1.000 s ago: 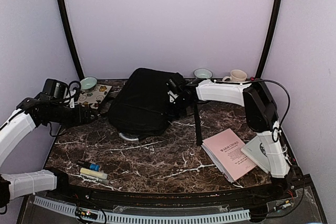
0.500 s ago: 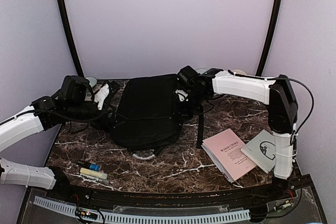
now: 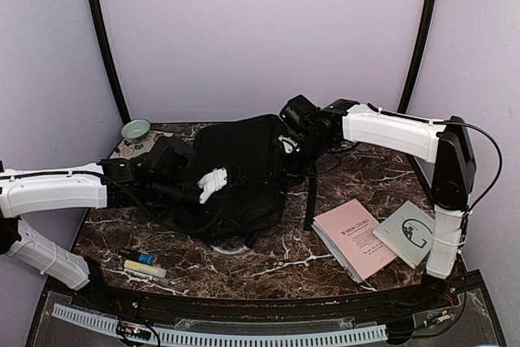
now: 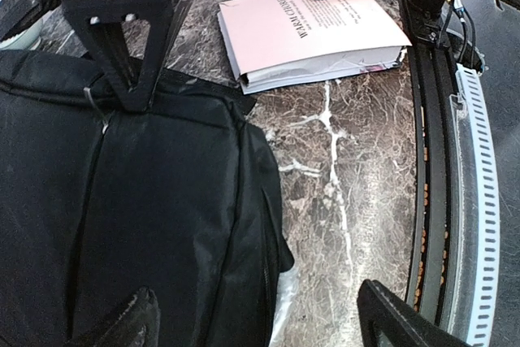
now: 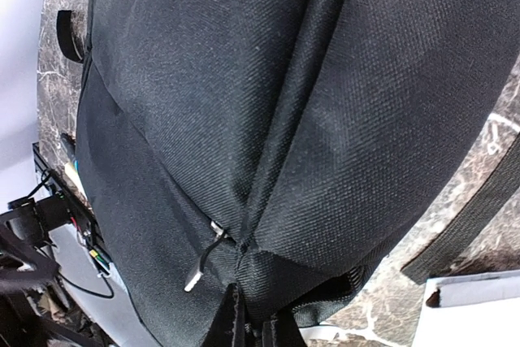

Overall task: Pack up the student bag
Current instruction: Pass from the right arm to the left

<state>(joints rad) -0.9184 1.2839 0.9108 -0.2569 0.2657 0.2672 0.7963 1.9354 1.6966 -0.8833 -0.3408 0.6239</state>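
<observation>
Top external: how far along?
— Early, I'd say. The student bag [image 3: 244, 172] lies mid-way back on the desk [image 3: 268, 259]. The pink book [image 3: 353, 237], grey booklet [image 3: 409, 233] and pens [image 3: 142, 264] sit outside it, near the front edge.
— Left wrist?
— Left gripper [image 4: 256, 306] is spread wide and empty above the bag. Bare desk runs to the rail [image 4: 471, 201].
— Right wrist?
— Right gripper [image 5: 248, 323] is clamped on a bag seam by the zip pull [image 5: 203, 264]. Unzipping looks next.

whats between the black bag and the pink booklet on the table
A long black strap runs between the student bag and the pink booklet. The top external view shows it best.
</observation>
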